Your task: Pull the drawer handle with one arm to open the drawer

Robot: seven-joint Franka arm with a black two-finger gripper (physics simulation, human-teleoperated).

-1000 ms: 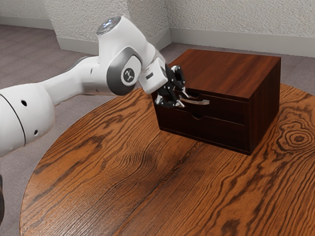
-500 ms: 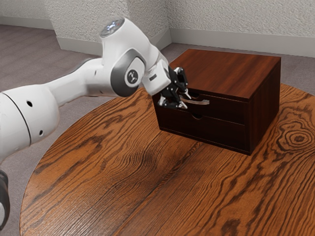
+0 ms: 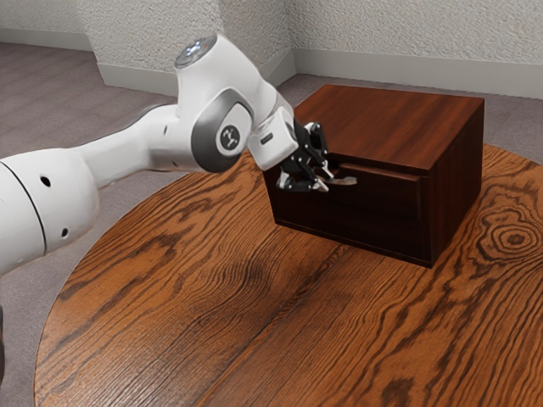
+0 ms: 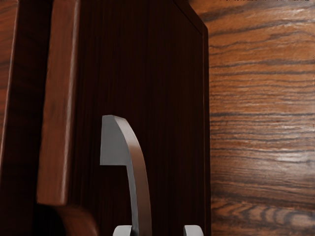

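Wood table (image 3: 254,322): drawer handle (image 3: 344,179) btwn tool's (image 3: 324,182) spread fingers (image 4: 123,230).

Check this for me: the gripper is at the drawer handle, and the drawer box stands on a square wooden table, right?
Not quite. The gripper is at the drawer handle, but the wooden table under the drawer box is round, not square; the exterior view shows its curved edge.

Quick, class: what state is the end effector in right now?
End effector: open; the drawer handle sits between its fingers, not clamped.
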